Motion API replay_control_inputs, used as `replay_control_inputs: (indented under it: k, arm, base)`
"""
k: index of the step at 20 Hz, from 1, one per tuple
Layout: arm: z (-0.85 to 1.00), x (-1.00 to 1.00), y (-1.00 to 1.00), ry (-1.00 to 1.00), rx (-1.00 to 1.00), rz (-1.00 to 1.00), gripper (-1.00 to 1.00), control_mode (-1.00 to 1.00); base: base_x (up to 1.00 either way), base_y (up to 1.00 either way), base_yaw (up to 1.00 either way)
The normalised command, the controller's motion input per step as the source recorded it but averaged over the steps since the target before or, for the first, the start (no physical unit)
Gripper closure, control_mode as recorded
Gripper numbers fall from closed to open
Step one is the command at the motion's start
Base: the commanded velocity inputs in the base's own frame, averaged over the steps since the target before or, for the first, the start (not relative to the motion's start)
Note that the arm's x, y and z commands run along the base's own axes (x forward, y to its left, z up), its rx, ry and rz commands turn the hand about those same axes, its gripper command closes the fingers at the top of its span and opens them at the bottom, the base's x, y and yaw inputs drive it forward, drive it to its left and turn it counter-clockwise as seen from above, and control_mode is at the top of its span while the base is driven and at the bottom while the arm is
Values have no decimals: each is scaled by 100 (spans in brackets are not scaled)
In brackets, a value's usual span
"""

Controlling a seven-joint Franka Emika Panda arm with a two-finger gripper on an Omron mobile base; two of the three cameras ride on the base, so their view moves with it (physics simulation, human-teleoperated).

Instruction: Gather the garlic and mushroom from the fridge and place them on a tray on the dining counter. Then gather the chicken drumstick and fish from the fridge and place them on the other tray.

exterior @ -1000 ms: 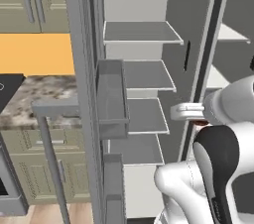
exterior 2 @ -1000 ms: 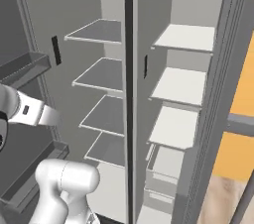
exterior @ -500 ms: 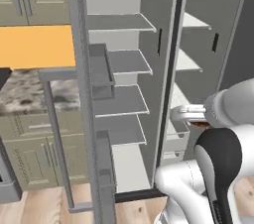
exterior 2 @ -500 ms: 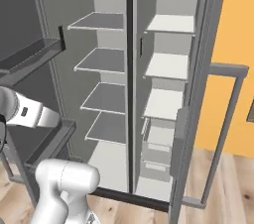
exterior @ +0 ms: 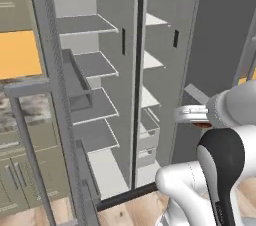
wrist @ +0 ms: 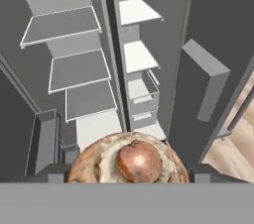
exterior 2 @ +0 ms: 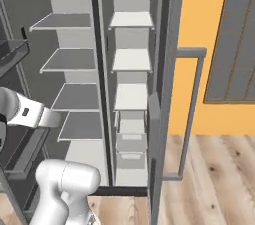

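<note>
Between the two small dark finger tips at the bottom of the hand view sits a round brown mushroom (wrist: 128, 164), its cap mottled tan and cream with a smooth reddish-brown knob at its middle; the gripper (wrist: 127, 171) has its fingers set wide and clamped on either side of the cap. Beyond it stands the tall grey double-door fridge (wrist: 99, 69) with both doors swung open, matte grey walls, thin flat white-edged grey shelves (wrist: 59, 25) stepping down on the left side and narrower white shelves with small drawers on the right. A long vertical grey bar handle (exterior 2: 191, 114) stands out from the open right door, beside an orange wall. Pale wooden plank flooring (exterior 2: 214, 179) lies below. The white arm (exterior: 220, 170) rises from the base, bends at a dark elbow joint, and reaches level toward the fridge's right half, wrist held in front of the open door.
</note>
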Motion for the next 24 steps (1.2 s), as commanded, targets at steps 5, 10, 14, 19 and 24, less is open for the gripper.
replay_control_inputs:
  k: [5,10,14,19,24]
  arm:
    - [0,0,0,0,0,0,100,100]
    - [0,0,0,0,0,0,100,100]
    - [0,0,0,0,0,0,100,100]
    - [0,0,0,0,0,0,100,100]
    - [0,0,0,0,0,0,100,100]
  base:
    - [-36,-7,-48]
    - [-40,1,-56]
    - [-42,-5,-57]
    - [-36,-16,-55]
    - [-38,-28,-54]
